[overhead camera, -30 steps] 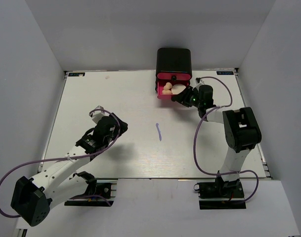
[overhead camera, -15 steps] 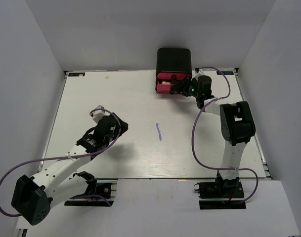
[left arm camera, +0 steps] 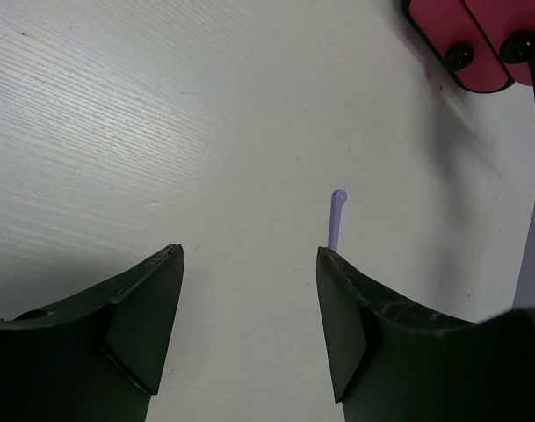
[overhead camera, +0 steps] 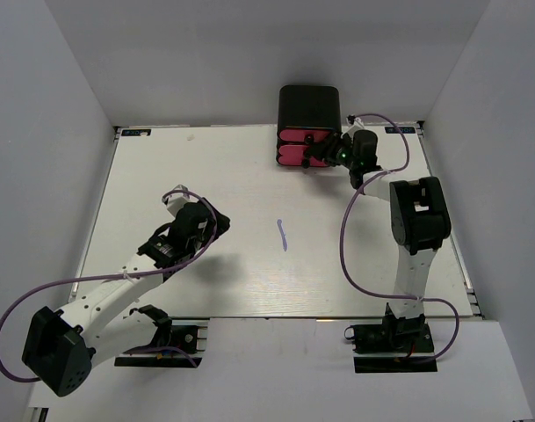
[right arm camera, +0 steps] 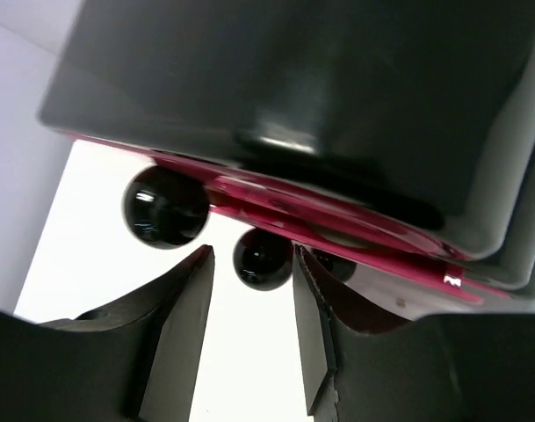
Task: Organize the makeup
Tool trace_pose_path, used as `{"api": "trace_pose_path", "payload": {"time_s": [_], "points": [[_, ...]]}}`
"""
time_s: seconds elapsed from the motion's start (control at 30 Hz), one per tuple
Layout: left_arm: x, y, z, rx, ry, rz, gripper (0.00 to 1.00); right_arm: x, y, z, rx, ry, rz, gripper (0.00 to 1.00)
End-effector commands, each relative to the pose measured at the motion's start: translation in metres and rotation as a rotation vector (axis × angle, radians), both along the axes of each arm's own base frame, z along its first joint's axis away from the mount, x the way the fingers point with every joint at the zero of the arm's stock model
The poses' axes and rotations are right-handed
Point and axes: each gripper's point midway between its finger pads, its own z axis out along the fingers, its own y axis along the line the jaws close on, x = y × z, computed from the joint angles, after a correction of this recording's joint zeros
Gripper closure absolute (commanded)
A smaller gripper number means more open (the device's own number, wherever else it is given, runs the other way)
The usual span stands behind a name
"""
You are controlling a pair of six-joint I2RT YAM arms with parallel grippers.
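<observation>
The thin purple stick (overhead camera: 282,234) lies alone on the white counter (overhead camera: 206,167), near its middle, well apart from both arms. In the left wrist view the stick (left arm camera: 336,220) lies just ahead of the right-hand finger, its rounded end pointing away from the camera.

The left pincer (left arm camera: 249,253) hovers well above the counter with its fingers spread wide and nothing between them. From above it (overhead camera: 210,220) sits left of the stick.

At the far edge stands the black box (overhead camera: 309,107) with its pink drawers (overhead camera: 295,149) facing the arms. The right arm reaches up to it, and the right pincer (overhead camera: 324,151) is at the drawer fronts. In the right wrist view its fingers are a little apart, with a glossy black knob (right arm camera: 261,258) between the tips of the right pincer (right arm camera: 251,255). The knob seems to touch one finger, with a sliver of light beside the other, so I cannot tell whether it is truly clamped.
</observation>
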Motion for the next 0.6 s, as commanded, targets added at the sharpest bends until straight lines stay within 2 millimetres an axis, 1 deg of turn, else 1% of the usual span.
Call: {"api": "trace_pose_path", "payload": {"time_s": [0.0,0.03,0.07,0.1,0.17,0.2,0.23,0.27,0.3,0.33,0.37,0.4,0.43,0.47,0.57], "points": [[0.004,-0.005,0.016,-0.016,-0.031,-0.014,0.28,-0.002,-0.002,0.036,0.040,-0.115,0.050,0.53],[0.004,-0.006,0.016,-0.019,-0.033,-0.014,0.28,-0.005,-0.002,0.041,0.057,-0.127,0.060,0.53],[0.003,-0.005,0.015,-0.019,-0.033,-0.014,0.28,-0.012,-0.002,0.050,0.068,-0.147,0.096,0.53],[0.003,-0.006,0.015,-0.021,-0.034,-0.015,0.28,-0.018,-0.002,0.048,0.070,-0.146,0.114,0.52],[0.003,-0.006,0.014,-0.022,-0.033,-0.017,0.28,-0.027,-0.001,0.057,0.067,-0.181,0.149,0.52],[0.003,-0.006,0.013,-0.024,-0.033,-0.019,0.28,-0.030,-0.004,0.053,0.057,-0.179,0.151,0.54],[0.003,-0.007,0.012,-0.024,-0.032,-0.020,0.28,-0.032,-0.004,0.053,0.042,-0.189,0.161,0.57],[0.003,-0.007,0.012,-0.025,-0.031,-0.022,0.28,-0.032,-0.009,0.046,-0.006,-0.197,0.166,0.62],[0.003,-0.007,0.012,-0.024,-0.033,-0.022,0.28,-0.033,-0.009,0.043,-0.042,-0.209,0.177,0.75],[0.003,-0.007,0.012,-0.024,-0.033,-0.021,0.28,-0.031,-0.010,0.041,-0.076,-0.226,0.185,0.82],[0.004,-0.007,0.013,-0.024,-0.034,-0.021,0.28,-0.030,-0.013,0.035,-0.148,-0.270,0.205,0.89],[0.003,-0.007,0.012,-0.023,-0.032,-0.021,0.28,-0.032,-0.013,0.028,-0.189,-0.271,0.226,0.97],[0.003,-0.006,0.011,-0.019,-0.030,-0.021,0.28,-0.030,-0.012,0.027,-0.227,-0.292,0.240,0.98],[0.003,-0.007,0.010,-0.022,-0.031,-0.021,0.28,-0.029,-0.015,0.021,-0.288,-0.320,0.260,0.98],[0.003,-0.008,0.010,-0.029,-0.034,-0.024,0.28,-0.022,-0.017,0.016,-0.377,-0.366,0.290,0.98]]}}
